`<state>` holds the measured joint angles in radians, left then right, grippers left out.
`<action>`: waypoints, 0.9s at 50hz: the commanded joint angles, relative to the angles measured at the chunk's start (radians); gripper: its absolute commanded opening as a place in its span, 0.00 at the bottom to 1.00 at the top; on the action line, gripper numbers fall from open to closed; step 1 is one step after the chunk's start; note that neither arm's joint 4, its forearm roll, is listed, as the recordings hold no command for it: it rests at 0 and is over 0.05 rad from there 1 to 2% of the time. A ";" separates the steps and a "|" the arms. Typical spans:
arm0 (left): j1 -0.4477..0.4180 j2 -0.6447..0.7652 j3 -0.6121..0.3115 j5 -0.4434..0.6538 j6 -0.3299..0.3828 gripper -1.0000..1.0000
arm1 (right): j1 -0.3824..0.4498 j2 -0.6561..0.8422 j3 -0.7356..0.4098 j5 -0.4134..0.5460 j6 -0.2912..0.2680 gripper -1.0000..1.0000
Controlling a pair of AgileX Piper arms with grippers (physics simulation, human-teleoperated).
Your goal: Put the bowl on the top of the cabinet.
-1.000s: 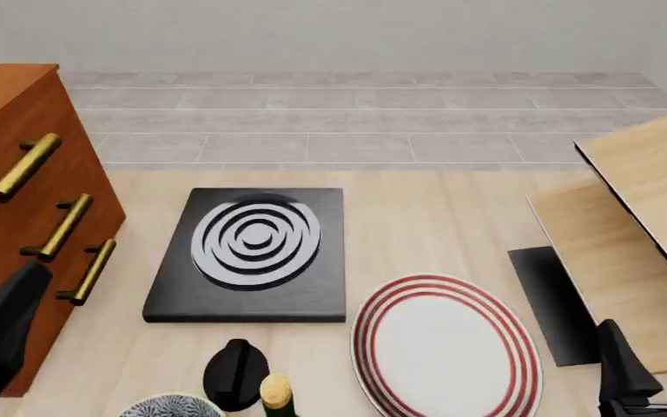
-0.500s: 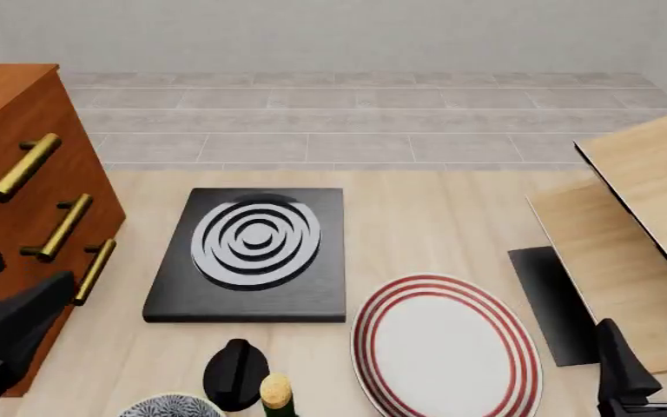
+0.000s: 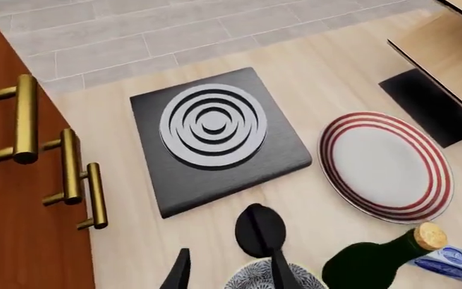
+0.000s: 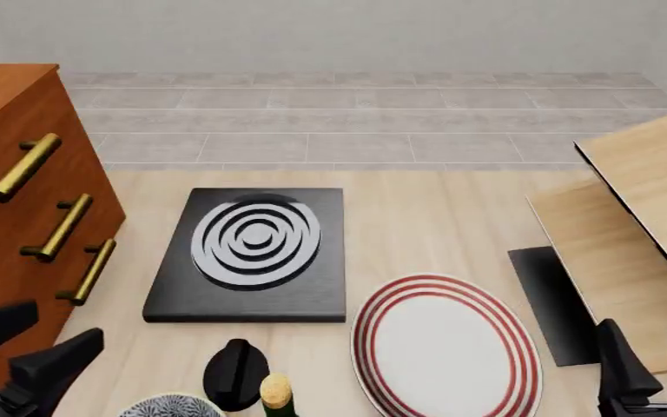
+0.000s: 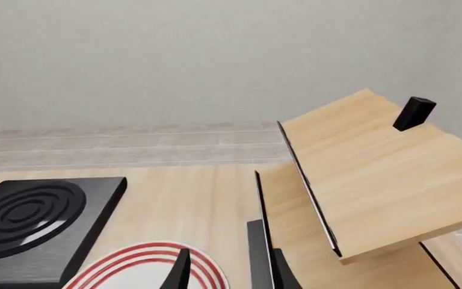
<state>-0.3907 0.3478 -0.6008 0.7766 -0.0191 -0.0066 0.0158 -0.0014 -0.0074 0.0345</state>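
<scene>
Bowl (image 4: 171,407) sits at the bottom edge, left of centre, just beside a black knob (image 4: 236,372) and a bottle (image 4: 275,393); cabinet (image 4: 9,174) fills the left side. Left gripper (image 4: 32,352) at lower left has its fingers apart; right gripper (image 4: 646,365) at lower right likewise, holding nothing.

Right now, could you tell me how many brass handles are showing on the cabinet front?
3, stacked down the cabinet front: the top handle, the middle handle below it, and the bottom handle nearest the tabletop. None looks hidden.
</scene>
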 commanded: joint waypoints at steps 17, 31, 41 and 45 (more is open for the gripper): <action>-0.030 -0.014 0.037 0.150 0.002 1.00 | 0.005 -0.006 0.001 0.006 -0.007 1.00; -0.044 -0.047 0.087 0.191 -0.040 1.00 | 0.006 0.001 0.000 0.001 -0.014 1.00; -0.032 -0.065 0.108 0.218 -0.046 1.00 | 0.005 -0.001 0.000 0.004 -0.019 1.00; -0.031 -0.073 0.122 0.219 -0.054 1.00 | 0.000 -0.005 0.000 0.006 -0.017 1.00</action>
<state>-0.4263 0.2929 -0.5053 0.9766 -0.0601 -0.0018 0.0149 -0.0012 -0.0044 0.0185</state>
